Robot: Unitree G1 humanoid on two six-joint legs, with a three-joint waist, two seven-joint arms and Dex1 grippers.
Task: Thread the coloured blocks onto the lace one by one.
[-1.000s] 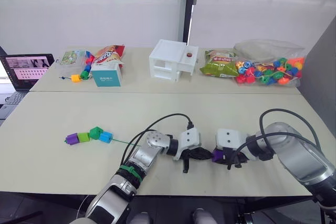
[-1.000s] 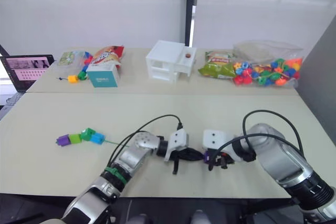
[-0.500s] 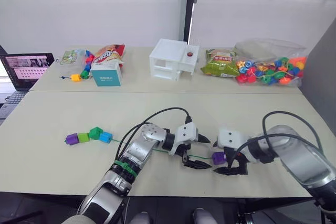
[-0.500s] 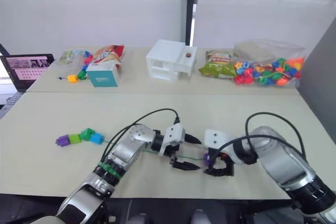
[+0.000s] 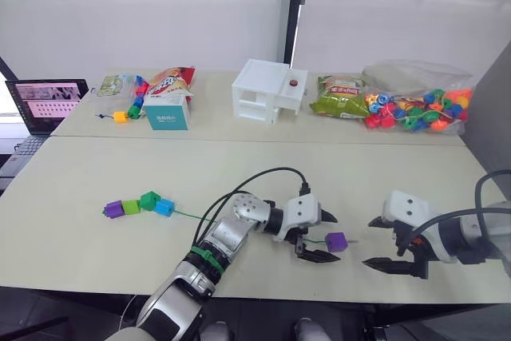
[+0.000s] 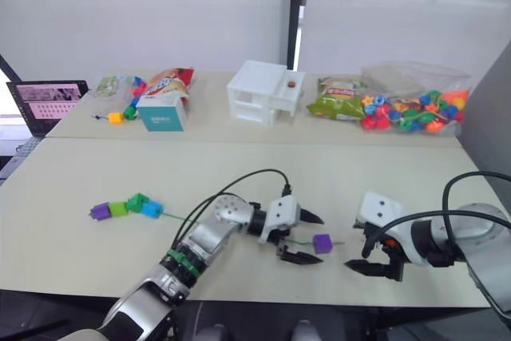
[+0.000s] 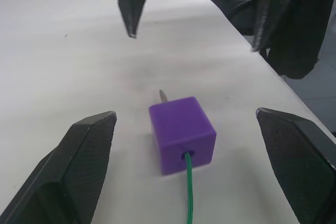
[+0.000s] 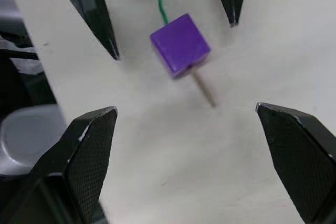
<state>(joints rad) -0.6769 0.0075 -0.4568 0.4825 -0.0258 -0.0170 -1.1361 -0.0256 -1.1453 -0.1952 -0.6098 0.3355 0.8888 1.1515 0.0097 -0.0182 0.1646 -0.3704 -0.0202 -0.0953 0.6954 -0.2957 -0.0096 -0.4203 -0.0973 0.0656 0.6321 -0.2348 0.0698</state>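
Both grippers have let go and the right one has backed off since a second ago, when they were pressed together around the purple block (image 5: 336, 241). Now that block sits alone on the table (image 5: 80, 197), near the front edge, a bit right of the middle. The lace (image 7: 188, 192) runs into its back hole, and the thin dark tip (image 8: 203, 89) pokes out the other side. So I think this last block is on the lace but not pulled along yet.

My left gripper (image 5: 323, 236) is just left of the block with its jaws spread wide and nothing in them. My right gripper (image 5: 389, 243) is off to the right, also spread wide and empty, with a gap between it and the tip.

The other four blocks (image 5: 137, 205) are on the lace too, in a tight row toward the left side of the table: purple, light green, dark green, blue. The green lace runs from them across to my left arm.

To do this step well, I would pinch the tip with the right gripper, low and straight on, because it is thin and easy to miss. I would hold the block still with the left gripper so it does not slide back off. Then I would pull slowly to the right, so the block moves down the lace toward the others.
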